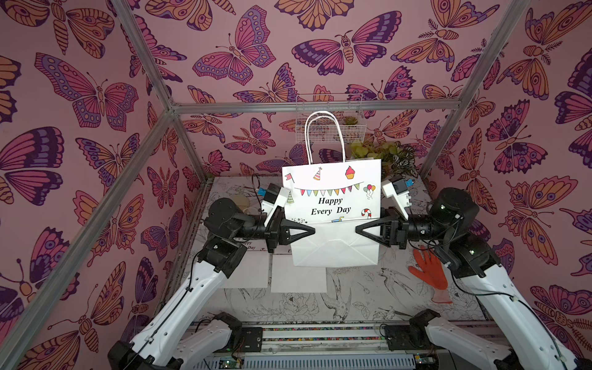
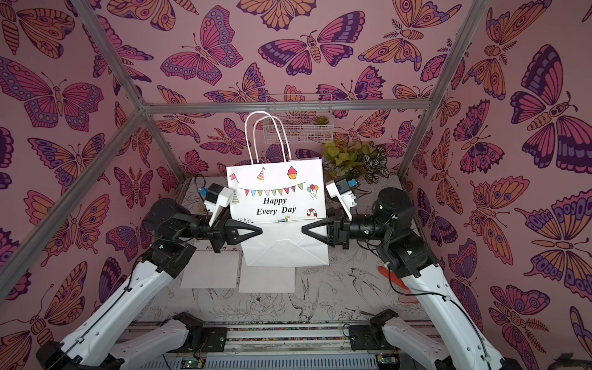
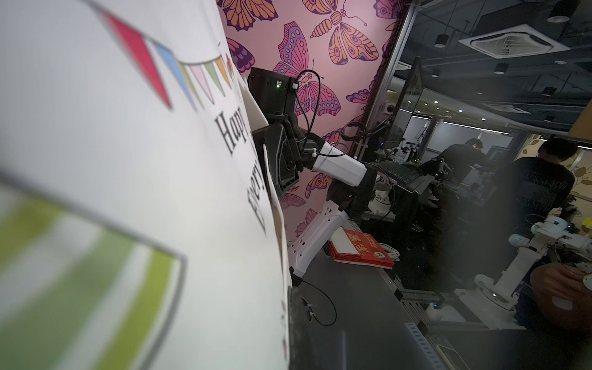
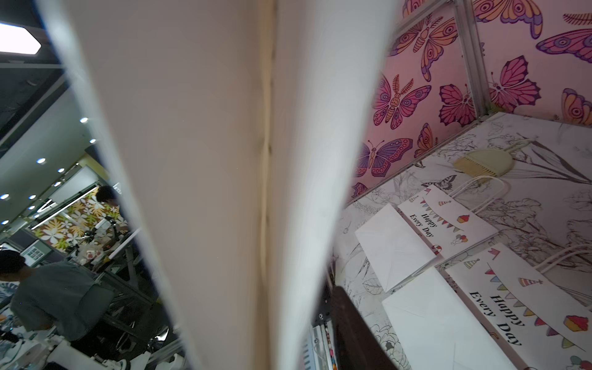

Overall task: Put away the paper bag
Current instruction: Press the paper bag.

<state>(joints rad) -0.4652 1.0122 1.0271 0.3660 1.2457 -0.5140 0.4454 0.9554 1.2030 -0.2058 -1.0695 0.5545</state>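
Note:
A white paper bag [image 1: 333, 205] printed "Happy Every Day", with bunting and white cord handles, hangs upright above the table in both top views [image 2: 277, 205]. My left gripper [image 1: 312, 231] is shut on its lower left edge, and in the left wrist view neither of its fingers shows against the printed face [image 3: 160, 160]. My right gripper [image 1: 358, 230] straddles the lower right edge. The right wrist view looks along the bag's folded side [image 4: 224, 160]. A thin gap shows there between the paper and the one visible finger [image 4: 352, 330].
Two more flat paper bags [image 4: 448, 221] [image 4: 512, 304] lie on the table [image 1: 368, 298] below. An orange glove [image 1: 429, 272] lies at the right, a beige brush [image 4: 483, 161] at the back left. A wire basket [image 1: 330, 128] hangs on the back wall above leafy plants [image 1: 384, 157].

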